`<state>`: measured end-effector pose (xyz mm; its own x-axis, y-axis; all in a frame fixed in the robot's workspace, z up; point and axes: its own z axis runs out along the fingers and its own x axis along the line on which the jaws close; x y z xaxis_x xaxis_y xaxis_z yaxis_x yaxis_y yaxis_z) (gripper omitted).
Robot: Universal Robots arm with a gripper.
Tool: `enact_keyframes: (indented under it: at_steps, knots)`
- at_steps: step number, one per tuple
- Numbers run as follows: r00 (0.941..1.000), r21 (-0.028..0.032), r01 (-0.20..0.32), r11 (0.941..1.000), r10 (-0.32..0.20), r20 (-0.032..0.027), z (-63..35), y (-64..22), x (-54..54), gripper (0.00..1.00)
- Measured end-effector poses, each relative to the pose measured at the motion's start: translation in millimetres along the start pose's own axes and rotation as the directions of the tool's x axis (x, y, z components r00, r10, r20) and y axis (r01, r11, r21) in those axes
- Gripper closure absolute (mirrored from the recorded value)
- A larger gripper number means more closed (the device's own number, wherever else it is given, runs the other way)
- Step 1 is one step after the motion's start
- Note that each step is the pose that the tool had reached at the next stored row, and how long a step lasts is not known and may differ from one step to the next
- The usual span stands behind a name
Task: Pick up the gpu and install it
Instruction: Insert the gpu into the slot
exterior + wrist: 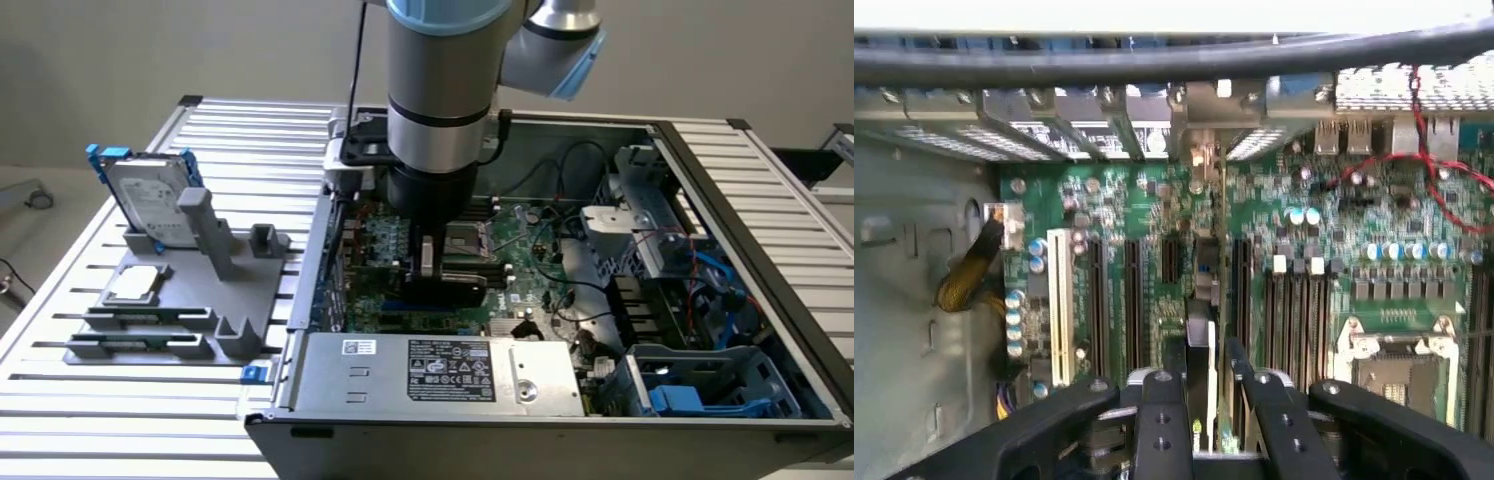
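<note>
My gripper (441, 262) hangs straight down inside the open computer case (747, 200), shut on the gpu (449, 292). The card's black glossy shroud shows just below the fingers, low over the green motherboard (534, 262). In the wrist view the gpu (1200, 345) stands edge-on between the two black fingers (1160, 420), and my gripper (1200, 390) clamps its broad faces. The card runs along the row of long black expansion slots (1132, 300), with its far end near the metal slot covers (1199, 150) at the case's rear wall. Whether its edge touches a slot is hidden.
A grey holder (200, 300) at the exterior view's left carries a silver hard drive in a blue frame (140, 190) and a small square processor chip (136, 283). The power supply box (427, 370) sits at the case's near side. The empty CPU socket (1399, 370) and red wires (1434, 130) lie beside the card.
</note>
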<state>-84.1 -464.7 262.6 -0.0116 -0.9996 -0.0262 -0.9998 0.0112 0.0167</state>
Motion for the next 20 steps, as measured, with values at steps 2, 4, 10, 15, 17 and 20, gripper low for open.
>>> enact_keyframes:
  at_steps: [2,4,10,15,17,20]
  knots:
    - [1.0000,-0.0009,0.000,1.0000,0.000,-0.0008,-0.2,0.1,0.1,0.74]
    - [1.0000,-0.0021,0.001,1.0000,-0.001,-0.0012,-0.2,0.3,0.1,0.74]
    - [1.0000,-0.0054,0.006,1.0000,-0.006,-0.0010,0.6,1.6,0.1,0.74]
    - [0.9999,-0.0074,0.010,0.9999,-0.010,-0.0012,1.2,1.7,0.1,0.74]
    - [0.9999,-0.0081,0.011,0.9999,-0.011,-0.0012,1.5,1.7,0.2,0.74]
    - [0.9999,-0.0092,0.012,0.9999,-0.012,-0.0011,2.1,1.7,0.2,0.74]
